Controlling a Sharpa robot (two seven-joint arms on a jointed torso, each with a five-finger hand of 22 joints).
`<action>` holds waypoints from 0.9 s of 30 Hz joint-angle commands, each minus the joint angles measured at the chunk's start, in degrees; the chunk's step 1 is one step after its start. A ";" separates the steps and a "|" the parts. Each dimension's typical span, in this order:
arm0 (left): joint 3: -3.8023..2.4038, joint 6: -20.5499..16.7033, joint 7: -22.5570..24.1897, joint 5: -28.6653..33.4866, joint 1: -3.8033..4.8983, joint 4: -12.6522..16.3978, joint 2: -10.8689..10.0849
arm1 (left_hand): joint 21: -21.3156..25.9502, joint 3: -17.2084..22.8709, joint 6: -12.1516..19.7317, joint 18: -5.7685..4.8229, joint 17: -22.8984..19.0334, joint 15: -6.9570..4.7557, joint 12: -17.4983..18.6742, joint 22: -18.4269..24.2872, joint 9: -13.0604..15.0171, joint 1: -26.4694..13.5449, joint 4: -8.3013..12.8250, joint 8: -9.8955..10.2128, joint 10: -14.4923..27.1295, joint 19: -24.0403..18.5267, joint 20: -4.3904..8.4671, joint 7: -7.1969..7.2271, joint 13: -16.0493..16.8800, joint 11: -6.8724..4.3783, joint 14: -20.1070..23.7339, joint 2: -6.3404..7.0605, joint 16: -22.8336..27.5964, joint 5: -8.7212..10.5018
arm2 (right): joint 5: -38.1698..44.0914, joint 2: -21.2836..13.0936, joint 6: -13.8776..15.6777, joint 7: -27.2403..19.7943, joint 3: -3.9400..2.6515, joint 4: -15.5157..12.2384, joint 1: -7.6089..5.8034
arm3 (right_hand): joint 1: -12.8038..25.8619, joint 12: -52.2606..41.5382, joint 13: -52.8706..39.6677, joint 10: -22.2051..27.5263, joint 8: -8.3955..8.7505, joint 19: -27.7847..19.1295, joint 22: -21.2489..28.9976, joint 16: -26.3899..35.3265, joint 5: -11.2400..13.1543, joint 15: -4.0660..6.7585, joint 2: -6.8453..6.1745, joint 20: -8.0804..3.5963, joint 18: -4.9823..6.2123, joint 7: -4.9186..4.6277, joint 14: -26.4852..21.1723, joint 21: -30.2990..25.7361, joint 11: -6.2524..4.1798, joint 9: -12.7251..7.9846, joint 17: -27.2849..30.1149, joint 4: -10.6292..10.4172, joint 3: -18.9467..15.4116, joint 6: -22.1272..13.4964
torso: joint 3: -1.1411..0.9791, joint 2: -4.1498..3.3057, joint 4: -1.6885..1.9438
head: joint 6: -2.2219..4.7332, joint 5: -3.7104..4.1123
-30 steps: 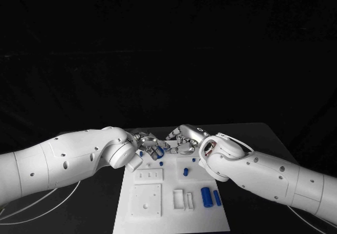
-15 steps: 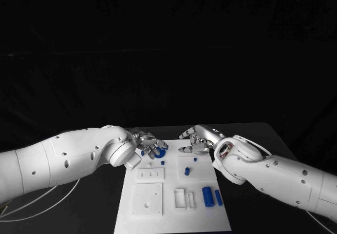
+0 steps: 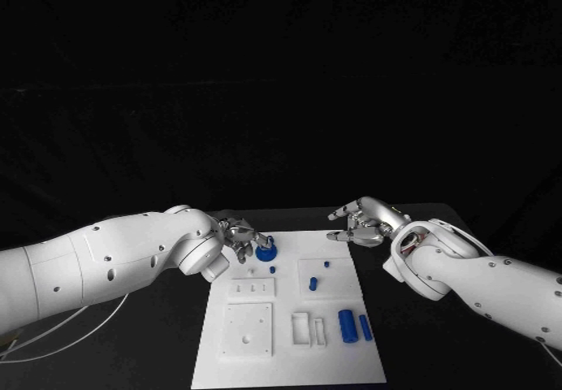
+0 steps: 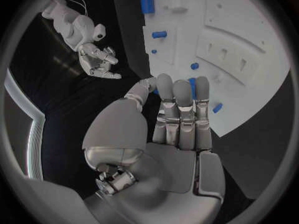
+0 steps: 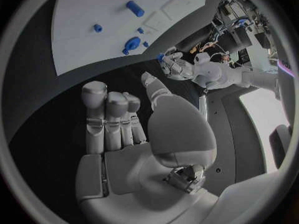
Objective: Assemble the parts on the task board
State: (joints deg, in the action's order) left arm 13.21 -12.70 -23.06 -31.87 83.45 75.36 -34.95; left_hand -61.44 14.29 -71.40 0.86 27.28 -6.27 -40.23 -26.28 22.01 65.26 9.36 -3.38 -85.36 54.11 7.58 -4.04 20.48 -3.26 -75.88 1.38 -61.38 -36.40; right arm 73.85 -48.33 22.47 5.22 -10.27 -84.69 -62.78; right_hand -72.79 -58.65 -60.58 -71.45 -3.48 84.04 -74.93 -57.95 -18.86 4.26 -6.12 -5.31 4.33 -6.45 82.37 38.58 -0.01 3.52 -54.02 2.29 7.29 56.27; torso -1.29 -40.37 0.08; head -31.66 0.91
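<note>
**Left robot hand holds a blue part at the task board's far left corner**

The white task board (image 3: pixel 287 357) lies in the middle of the black desk (image 3: pixel 153 357), its long sides running from the near edge toward the far edge. On the near half of the board, toward its right side, a large blue cylinder (image 3: pixel 346 324) lies flat with a slimmer blue pin (image 3: pixel 365 327) just beside it on the right. Left of them stand two small white blocks (image 3: pixel 307 329), and nearer the left edge sits a raised white square plate (image 3: pixel 247 331) with holes. Farther along, a smaller white plate (image 3: pixel 251 289) shows three slots, and a short blue peg (image 3: pixel 313 283) stands near the board's middle. Two tiny blue pieces (image 3: pixel 273 269) and (image 3: pixel 326 262) lie beyond.

At the far left corner of the board, the left robot hand (image 3: pixel 244 238) holds a small blue part, fingers curled around it, above a round blue part lying on the board's surface. In the left wrist view the fingers (image 4: pixel 181 109) close over blue at their tips.

The right robot hand (image 3: pixel 368 220) hovers off the board's far right corner, over the desk, fingers loosely apart and holding nothing.
</note>
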 commanded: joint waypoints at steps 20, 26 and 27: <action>0.75 -3.44 -6.27 -12.55 -2.09 3.13 -1.45 | 5.17 0.56 -11.32 -0.78 0.37 -2.54 -5.07 -13.09 10.76 0.17 0.23 -0.47 -1.25 3.54 2.09 7.00 5.01 -3.37 -2.63 -0.51 -5.04 0.39 | -10.55 -1.72 0.15 -2.28 -1.70 -0.62 -0.35 | 0.43 0.38 0.21 0.49 0.01 0.59 -4.27 0.37 -2.19 -0.15 0.45 0.19 1.04 0.03 -0.26 -0.92 -0.03 -0.03 0.21 0.34 -0.38 0.18 | -0.44 0.76 0.35 | -2.83 -0.46; 0.75 -6.84 -5.68 -14.10 -3.51 3.36 -1.43 | 7.85 0.45 -12.17 -0.53 0.37 -2.37 -5.72 -16.90 9.82 -0.08 0.21 -0.67 -1.23 4.39 1.70 7.18 5.04 -3.36 -2.81 -0.82 -5.51 0.41 | -10.59 -1.55 0.13 -2.18 -1.72 -0.54 -0.38 | 0.53 0.36 0.23 0.49 0.01 0.60 -4.27 0.39 -2.79 -0.15 0.46 0.18 1.03 0.02 -0.27 -1.03 -0.04 -0.04 0.24 0.35 -0.47 0.11 | -0.56 0.92 0.35 | -3.48 -0.41; 0.75 -7.26 -5.58 -14.29 -3.73 3.42 -1.40 | 8.15 0.48 -12.34 -0.51 0.41 -2.36 -5.92 -17.39 9.24 -0.08 0.23 -0.72 -1.21 4.57 1.65 7.20 5.12 -3.36 -2.87 -0.84 -5.65 0.41 | -10.61 -1.52 0.12 -2.17 -1.72 -0.52 -0.39 | 0.56 0.38 0.25 0.51 0.01 0.59 -4.25 0.37 -2.95 -0.15 0.45 0.18 1.04 0.03 -0.27 -1.10 -0.04 -0.03 0.22 0.34 -0.49 0.13 | -0.55 0.89 0.31 | -3.63 -0.42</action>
State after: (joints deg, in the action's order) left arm 14.01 -16.48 -28.74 -43.80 79.84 78.56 -36.43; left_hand -53.41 14.26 -71.59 0.84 27.68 -6.76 -46.05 -43.45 21.97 65.05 9.48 -3.50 -85.50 58.27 9.31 -3.85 25.54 -3.70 -76.40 1.27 -66.92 -35.87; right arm 63.70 -49.92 22.61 3.64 -11.94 -85.18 -63.16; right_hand -72.55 -58.32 -60.41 -71.37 -3.48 84.04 -74.91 -57.74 -21.53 4.27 -5.88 -5.31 4.34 -6.44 82.36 37.69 -0.09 3.52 -53.84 2.60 6.98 56.26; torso -1.78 -39.52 0.41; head -34.98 0.48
